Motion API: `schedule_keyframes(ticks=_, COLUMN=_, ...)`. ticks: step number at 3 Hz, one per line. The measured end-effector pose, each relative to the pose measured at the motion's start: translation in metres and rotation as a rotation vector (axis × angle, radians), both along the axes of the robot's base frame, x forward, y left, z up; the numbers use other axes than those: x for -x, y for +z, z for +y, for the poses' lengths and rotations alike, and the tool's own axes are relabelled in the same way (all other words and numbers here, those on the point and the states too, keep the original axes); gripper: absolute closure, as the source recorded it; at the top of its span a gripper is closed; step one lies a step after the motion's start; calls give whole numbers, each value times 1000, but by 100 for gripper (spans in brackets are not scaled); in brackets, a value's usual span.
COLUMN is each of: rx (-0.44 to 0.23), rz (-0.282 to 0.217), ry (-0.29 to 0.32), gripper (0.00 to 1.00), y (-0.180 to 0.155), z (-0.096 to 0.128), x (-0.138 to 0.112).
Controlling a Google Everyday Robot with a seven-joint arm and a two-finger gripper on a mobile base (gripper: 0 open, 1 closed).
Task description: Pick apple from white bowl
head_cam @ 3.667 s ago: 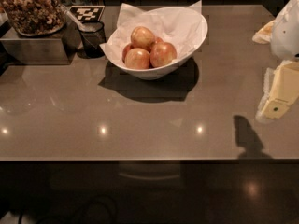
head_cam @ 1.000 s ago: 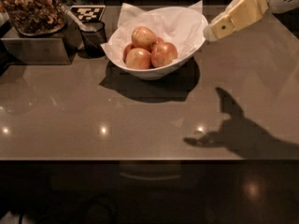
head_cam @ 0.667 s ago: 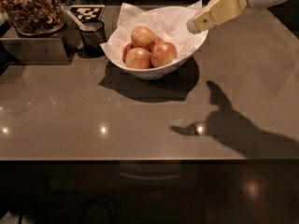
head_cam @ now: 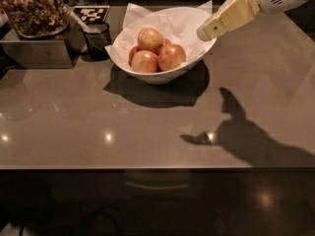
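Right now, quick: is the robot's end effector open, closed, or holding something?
End effector: open; nothing visibly held. It hovers at the white bowl's right rim.

Found no legible letters, numbers or brand names on anything in view. Noted one sign only: a printed marker (head_cam: 91,14) of black and white squares on a white ground. Lies flat at the back of the tabletop (head_cam: 147,132), just behind the dark cup (head_cam: 97,39) and left of the white bowl (head_cam: 162,75). Could not decode the pattern of squares. Lower edge partly covered by the cup's rim. Logged the gripper (head_cam: 205,31) hanging over the bowl's right rim, well apart from the marker, cream-coloured and reaching in from the upper right.
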State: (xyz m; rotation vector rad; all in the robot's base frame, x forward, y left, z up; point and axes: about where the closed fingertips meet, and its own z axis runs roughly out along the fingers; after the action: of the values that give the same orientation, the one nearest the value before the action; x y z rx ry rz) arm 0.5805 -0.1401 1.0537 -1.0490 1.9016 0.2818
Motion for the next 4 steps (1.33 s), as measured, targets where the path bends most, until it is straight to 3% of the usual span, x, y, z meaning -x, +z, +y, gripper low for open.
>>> schedule_keyframes(ticks=2, rx=97, rz=1, ry=108, gripper=0, y=-26, z=62, x=-14)
schedule_keyframes(ticks=4, rx=94, rz=11, ry=106, gripper=0, y=-30, z=64, x=-16)
